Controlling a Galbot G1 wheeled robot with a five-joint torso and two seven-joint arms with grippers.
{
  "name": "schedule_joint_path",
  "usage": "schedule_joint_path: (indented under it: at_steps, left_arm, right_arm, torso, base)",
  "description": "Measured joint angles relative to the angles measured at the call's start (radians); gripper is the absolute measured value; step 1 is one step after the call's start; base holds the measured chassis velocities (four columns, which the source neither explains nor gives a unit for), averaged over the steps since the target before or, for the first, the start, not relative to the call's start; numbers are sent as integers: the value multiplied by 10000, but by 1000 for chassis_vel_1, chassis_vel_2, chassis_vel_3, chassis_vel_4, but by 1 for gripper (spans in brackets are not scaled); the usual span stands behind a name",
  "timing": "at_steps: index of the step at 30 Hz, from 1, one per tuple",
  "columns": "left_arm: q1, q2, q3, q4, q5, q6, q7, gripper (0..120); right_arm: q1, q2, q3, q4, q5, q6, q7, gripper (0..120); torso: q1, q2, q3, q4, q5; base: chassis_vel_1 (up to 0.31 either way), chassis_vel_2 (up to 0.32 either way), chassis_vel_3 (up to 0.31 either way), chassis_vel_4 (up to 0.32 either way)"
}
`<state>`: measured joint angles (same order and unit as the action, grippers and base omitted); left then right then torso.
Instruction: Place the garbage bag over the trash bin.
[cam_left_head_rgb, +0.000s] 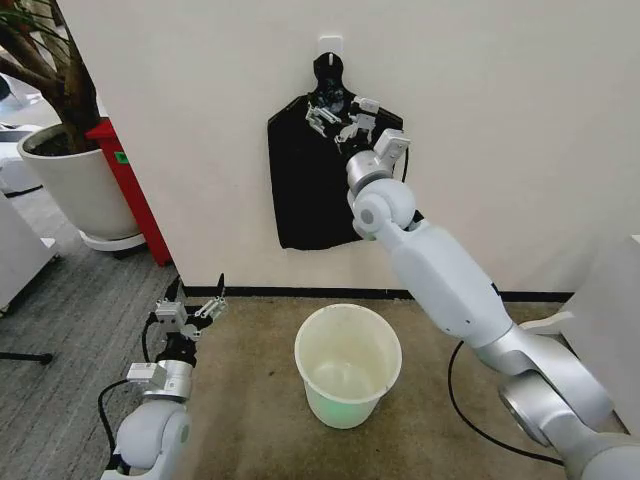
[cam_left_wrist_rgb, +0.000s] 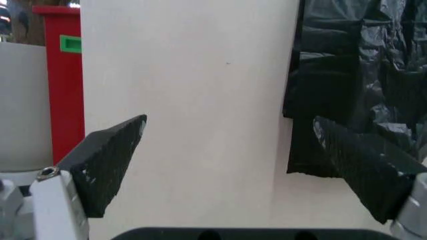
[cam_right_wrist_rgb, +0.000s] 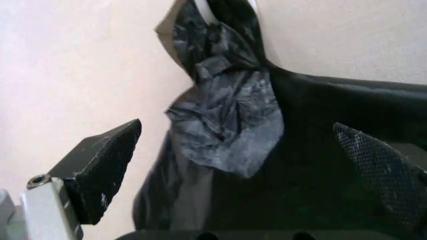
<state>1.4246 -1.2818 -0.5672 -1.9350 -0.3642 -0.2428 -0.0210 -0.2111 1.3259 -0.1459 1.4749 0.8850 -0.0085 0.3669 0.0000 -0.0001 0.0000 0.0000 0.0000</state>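
A flat black sheaf (cam_left_head_rgb: 305, 190) with a narrow top hangs from a wall hook (cam_left_head_rgb: 330, 45). A crumpled tongue of glossy black film, the garbage bag (cam_right_wrist_rgb: 227, 130), pokes out near its top. My right gripper (cam_left_head_rgb: 335, 122) is raised to that spot, open, with its fingers on either side of the film (cam_right_wrist_rgb: 237, 125) and apart from it. The trash bin (cam_left_head_rgb: 340, 400), a cream-white bucket, stands upright on the floor below the sheaf. My left gripper (cam_left_head_rgb: 198, 292) is low at the left, open and holding nothing (cam_left_wrist_rgb: 230, 121), facing the wall with the sheaf (cam_left_wrist_rgb: 373, 75) off to one side.
A large white planter (cam_left_head_rgb: 75, 185) with a tree and a red stand (cam_left_head_rgb: 130, 185) are at the far left by the wall's corner. A black cable (cam_left_head_rgb: 470, 410) lies on the floor right of the bin. A white cabinet edge (cam_left_head_rgb: 612, 310) is at the right.
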Motion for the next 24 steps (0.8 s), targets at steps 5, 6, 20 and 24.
schedule_joint_path:
  at_steps: [5, 6, 20, 24]
  left_arm:
    - [-3, 0, -14, 34, 7, -40, -10, 99]
    - [-10, 0, -12, 42, 10, -41, -13, 99]
    - [-74, -6, 22, 237, 76, -92, -43, 99]
    - [-90, -30, 40, 255, 97, -94, -56, 99]
  right_arm:
    - [103, 53, 18, -306, -60, 100, -104, 100]
    - [122, 71, 29, -342, -78, 114, -121, 99]
    - [26, 7, 97, -263, -152, 185, -143, 56]
    - [4, 34, 106, -241, -194, 199, -117, 41]
  torso:
    - [0, 0, 0, -1, 0]
    - [0, 0, 0, 0, 0]
    - [0, 0, 0, 0, 1]
    - [0, 0, 0, -1, 0]
  base:
    - [0, 0, 0, 0]
    - [0, 0, 0, 0]
    - [0, 0, 0, 0]
    - [0, 0, 0, 0]
